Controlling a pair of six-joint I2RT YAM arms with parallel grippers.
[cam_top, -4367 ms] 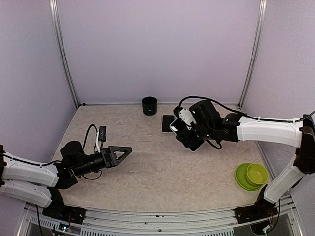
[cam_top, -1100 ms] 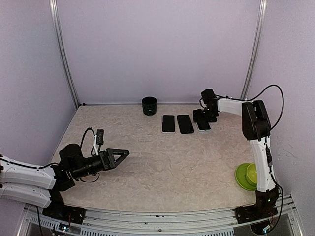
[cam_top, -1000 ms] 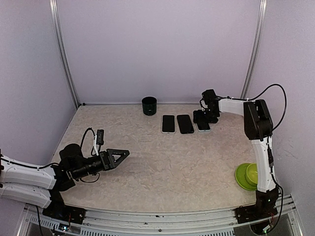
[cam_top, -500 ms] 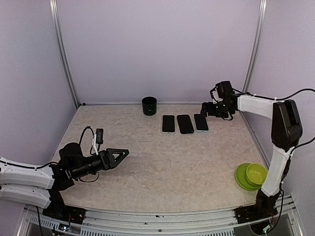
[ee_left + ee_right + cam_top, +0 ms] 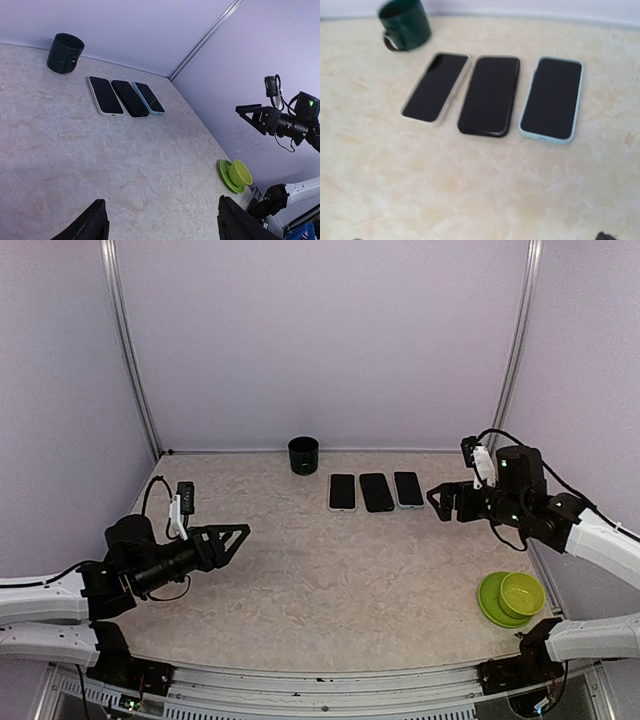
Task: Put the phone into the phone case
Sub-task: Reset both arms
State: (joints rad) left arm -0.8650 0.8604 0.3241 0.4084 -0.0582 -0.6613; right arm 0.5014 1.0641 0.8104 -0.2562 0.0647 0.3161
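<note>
A row of three handsets lies on the tabletop (image 5: 330, 580) beside a dark green mug (image 5: 303, 455); the rightmost phone (image 5: 551, 97) sits in the pale blue phone case (image 5: 545, 139); the right gripper (image 5: 438, 503) hovers just right of it, jaws spread and empty; the left gripper (image 5: 238, 543) hangs well apart, jaws likewise released

The left arm (image 5: 40, 600) is wearing smooth white shells on its long links, giving way to black ribbed housings at the wrist. There a thin black cable (image 5: 152, 485) is looping up to a small camera module (image 5: 184, 495). The right arm (image 5: 600, 538) is showing the same white-and-black scheme, with a green light (image 5: 310, 103) glowing on it. The left gripper (image 5: 240, 532) and right gripper (image 5: 440, 498) are showing black, triangular, open-framed fingers.
</note>
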